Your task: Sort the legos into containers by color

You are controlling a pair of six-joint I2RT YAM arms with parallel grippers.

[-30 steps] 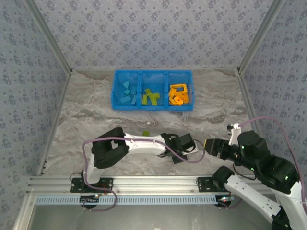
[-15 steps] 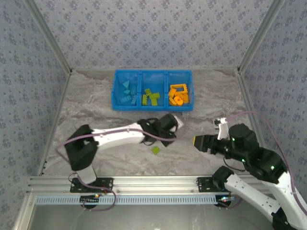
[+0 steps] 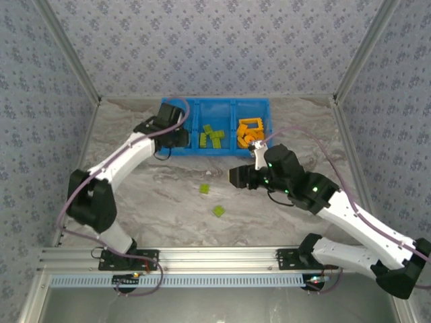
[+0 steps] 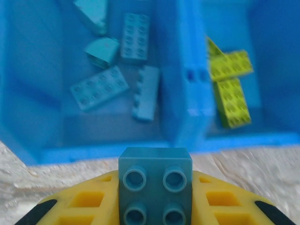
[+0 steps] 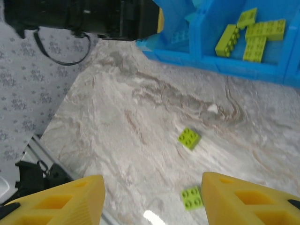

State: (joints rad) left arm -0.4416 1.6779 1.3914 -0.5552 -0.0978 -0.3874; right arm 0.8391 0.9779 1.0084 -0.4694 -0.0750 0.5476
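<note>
On the grey marbled table (image 3: pixel 135 175), two loose green bricks (image 3: pixel 204 190) lie near the right gripper (image 3: pixel 239 178), whose jaws are apart and empty. Beyond, the left gripper (image 4: pixel 154 208) clamps a teal brick (image 4: pixel 154 180) just before the blue bin (image 3: pixel 215 151). The bin holds teal legos (image 4: pixel 98 89), green legos (image 3: pixel 212 136) and orange legos (image 3: pixel 250 132), left to right, with patterned walls (image 3: pixel 215 47) behind.

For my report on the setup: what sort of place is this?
Probably a robot lab test cell: left arm and right arm on an aluminium rail, patterned walls around a marbled table.
</note>
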